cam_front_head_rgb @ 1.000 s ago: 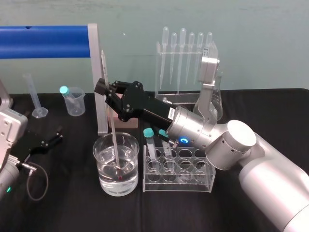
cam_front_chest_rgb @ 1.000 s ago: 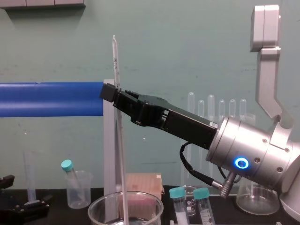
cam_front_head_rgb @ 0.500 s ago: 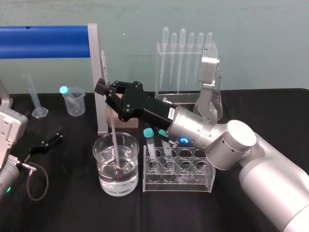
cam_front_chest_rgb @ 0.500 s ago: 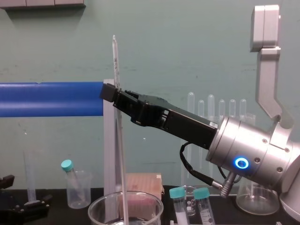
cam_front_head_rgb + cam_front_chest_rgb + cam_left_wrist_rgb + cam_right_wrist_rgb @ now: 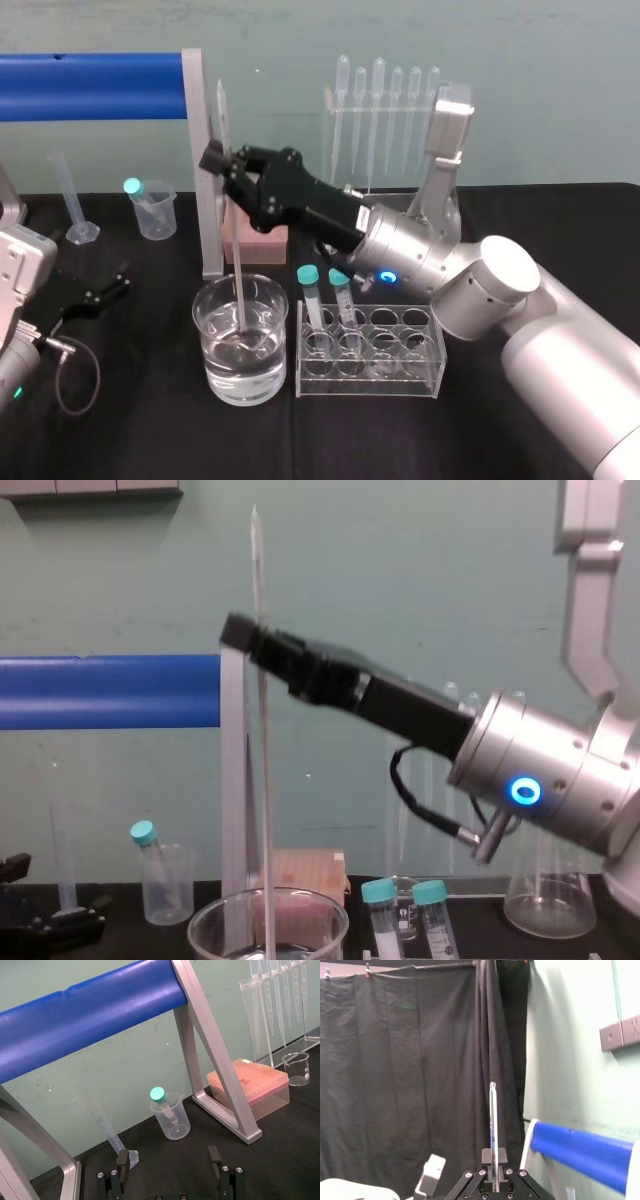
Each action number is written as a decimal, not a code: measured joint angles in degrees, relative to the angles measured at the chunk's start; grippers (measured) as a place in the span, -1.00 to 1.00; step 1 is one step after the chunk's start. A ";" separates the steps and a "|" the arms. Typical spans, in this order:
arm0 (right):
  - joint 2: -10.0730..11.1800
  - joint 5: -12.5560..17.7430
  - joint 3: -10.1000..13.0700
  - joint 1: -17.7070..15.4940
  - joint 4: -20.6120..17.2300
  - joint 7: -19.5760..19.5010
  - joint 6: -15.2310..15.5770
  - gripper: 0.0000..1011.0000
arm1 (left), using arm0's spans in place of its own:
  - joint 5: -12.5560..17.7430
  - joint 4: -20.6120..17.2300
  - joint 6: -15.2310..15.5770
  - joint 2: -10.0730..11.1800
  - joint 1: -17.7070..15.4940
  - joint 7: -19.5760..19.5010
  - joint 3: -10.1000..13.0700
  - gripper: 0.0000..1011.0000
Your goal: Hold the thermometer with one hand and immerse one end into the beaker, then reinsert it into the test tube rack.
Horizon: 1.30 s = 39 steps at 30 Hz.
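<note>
On the black table [image 5: 150, 430], at the far left, the left gripper [image 5: 95, 297] lies parked, its two fingers [image 5: 122, 1169] spread wide with nothing between them. Behind it stand one graduated cylinder [image 5: 72, 205] and one small plastic beaker [image 5: 152, 215] holding one teal-capped tube. A blue bar frame [image 5: 90, 87] spans the back.

Next comes the large glass beaker [image 5: 212, 365], partly filled with water. The one thermometer [image 5: 236, 255] stands nearly upright with its lower end inside this beaker; I cannot tell whether the tip meets the water. The right gripper [image 5: 218, 162], reaching in from the right, is clamped on the thermometer's upper part, and the rod's top sticks up above the fingers [image 5: 501, 1156]. One pink box [image 5: 265, 245] sits behind the beaker.

Just beside the beaker, a low clear tube rack [image 5: 420, 375] carries two teal-capped tubes. At the back, the tall clear test tube rack [image 5: 328, 150] holds six pipettes [image 5: 378, 110].
</note>
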 joint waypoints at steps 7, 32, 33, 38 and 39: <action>0.91 0.49 0.73 -0.06 -3.76 -0.30 -0.67 -0.89 | 0.00 0.00 0.00 0.00 0.00 0.00 0.00 0.99; 9.59 0.34 9.99 -5.64 -20.72 -10.67 -4.01 -0.89 | 0.00 0.00 0.00 0.00 0.00 0.00 0.00 0.99; 10.05 0.14 10.48 -6.32 -21.34 -11.27 -3.98 -0.89 | 0.00 0.00 0.00 0.00 0.00 0.00 0.00 0.99; 12.80 -1.06 13.75 -11.34 -25.30 -15.68 -2.96 -0.89 | 0.00 0.00 0.00 0.00 0.00 0.00 0.00 0.99; 13.07 -1.18 14.10 -11.92 -25.68 -16.13 -2.77 -0.89 | 0.00 0.00 0.00 0.00 0.00 0.00 0.00 0.99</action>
